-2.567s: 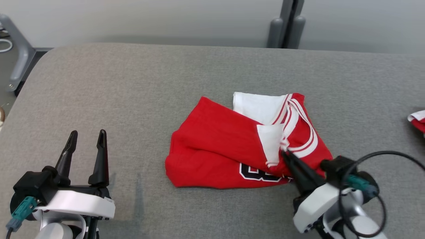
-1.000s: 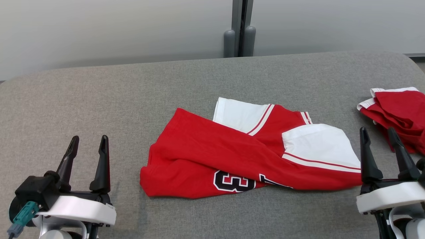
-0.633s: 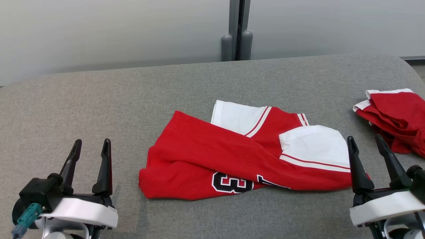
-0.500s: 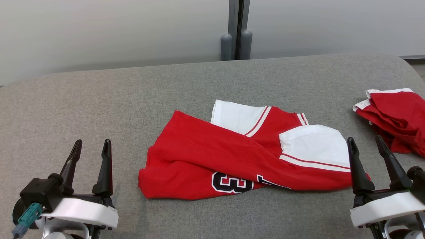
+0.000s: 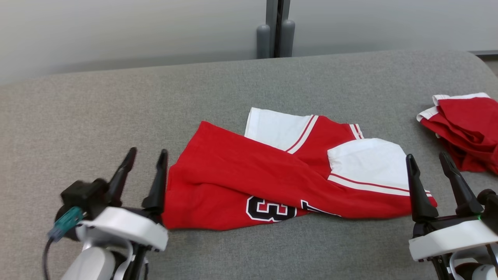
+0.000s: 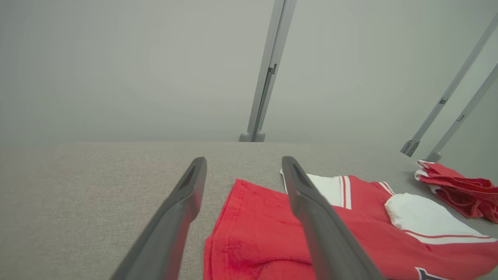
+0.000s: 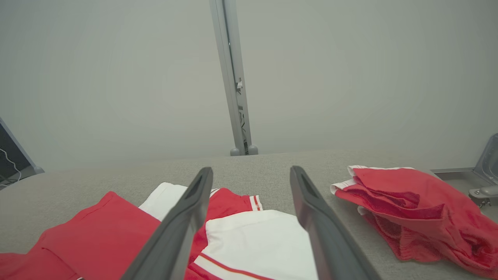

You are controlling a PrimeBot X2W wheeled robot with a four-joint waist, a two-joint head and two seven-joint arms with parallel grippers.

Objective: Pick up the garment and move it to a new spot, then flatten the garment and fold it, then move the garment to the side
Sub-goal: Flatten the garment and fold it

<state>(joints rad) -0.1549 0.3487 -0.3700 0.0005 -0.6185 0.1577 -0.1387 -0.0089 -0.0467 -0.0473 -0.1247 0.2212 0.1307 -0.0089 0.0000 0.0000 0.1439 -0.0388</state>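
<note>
Jersey (image 5: 241, 171) lies rumpled on the table (image 5: 97, 109), between left gripper (image 5: 148, 151) and right gripper (image 5: 426, 155), both spread wide, empty. Judged light, limp, prone to bunching; best pinched at its outer edges, one per side.

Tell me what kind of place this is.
Probably a robot test room, not a home: a grey fabric-covered table against a bare partition wall with grey posts, and a red jersey lying on it.
</note>
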